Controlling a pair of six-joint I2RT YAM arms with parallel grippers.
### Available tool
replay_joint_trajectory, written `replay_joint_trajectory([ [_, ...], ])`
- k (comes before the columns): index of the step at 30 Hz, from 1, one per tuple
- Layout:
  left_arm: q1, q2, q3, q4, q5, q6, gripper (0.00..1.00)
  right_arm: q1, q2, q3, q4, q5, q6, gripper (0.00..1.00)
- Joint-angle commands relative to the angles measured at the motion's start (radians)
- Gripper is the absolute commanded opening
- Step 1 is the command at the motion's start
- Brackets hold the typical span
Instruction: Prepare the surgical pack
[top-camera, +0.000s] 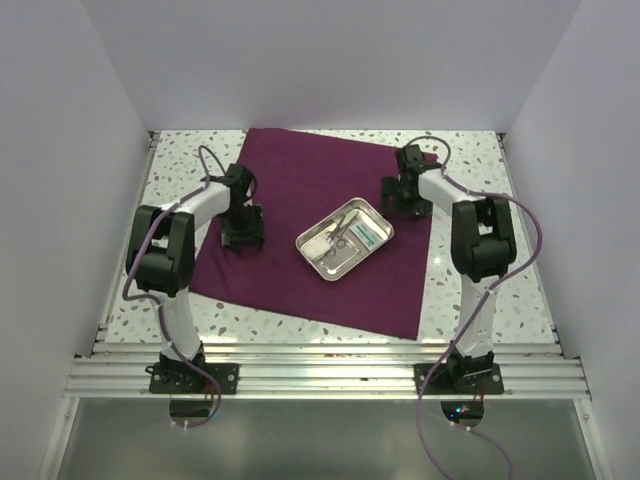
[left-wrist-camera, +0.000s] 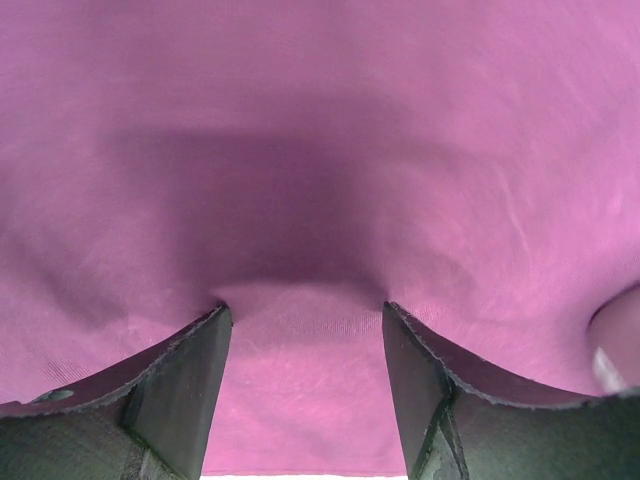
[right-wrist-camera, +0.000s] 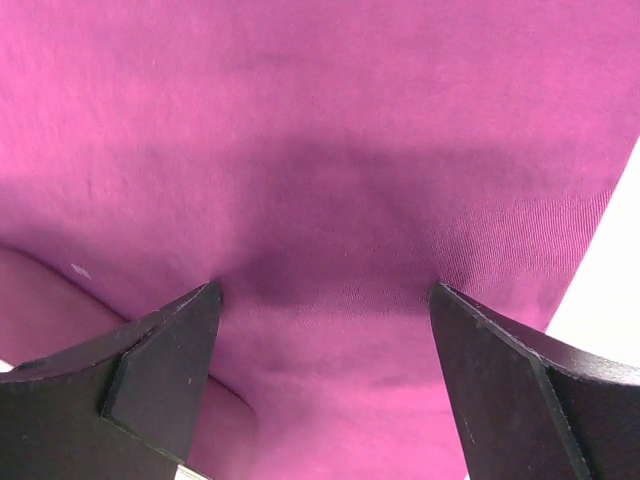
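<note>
The surgical pack (top-camera: 300, 185), a large dark maroon-purple drape, lies spread flat on the table. A shiny steel tray (top-camera: 344, 238) with small instruments sits on its middle. My left gripper (top-camera: 243, 238) is open, tips pressed down on the drape's left part; the cloth fills the left wrist view (left-wrist-camera: 300, 150) between the fingers (left-wrist-camera: 190, 370). My right gripper (top-camera: 405, 195) is open, tips down on the drape near its right edge; the right wrist view shows cloth (right-wrist-camera: 320, 150) between the fingers (right-wrist-camera: 170, 350), and white table at the right.
The speckled white table (top-camera: 480, 180) shows around the drape. White walls enclose the left, back and right. An aluminium rail (top-camera: 320, 375) runs along the near edge by the arm bases.
</note>
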Motion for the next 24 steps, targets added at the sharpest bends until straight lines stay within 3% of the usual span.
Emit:
replay_joint_trajectory([
  [1, 0.112, 0.123, -0.014, 0.049, -0.076, 0.102, 0.68, 0.015, -0.039, -0.179, -0.102, -0.020, 0.085, 0.89],
  [8, 0.149, 0.173, 0.161, -0.020, -0.157, 0.193, 0.68, 0.072, -0.154, -0.348, -0.108, -0.102, 0.144, 0.89],
  [12, 0.151, 0.127, 0.183, -0.035, -0.163, 0.187, 0.68, 0.104, -0.263, -0.388, -0.099, -0.115, 0.138, 0.89],
  [18, 0.146, -0.146, 0.011, 0.005, -0.090, 0.116, 0.69, 0.103, -0.398, -0.273, -0.257, -0.013, 0.084, 0.91],
  [22, 0.146, -0.356, -0.104, 0.016, -0.027, 0.078, 0.70, 0.106, -0.607, -0.337, -0.309, -0.052, 0.107, 0.92],
  [24, 0.133, -0.413, -0.153, 0.009, 0.013, 0.042, 0.70, 0.106, -0.680, -0.423, -0.326, -0.162, 0.121, 0.92],
])
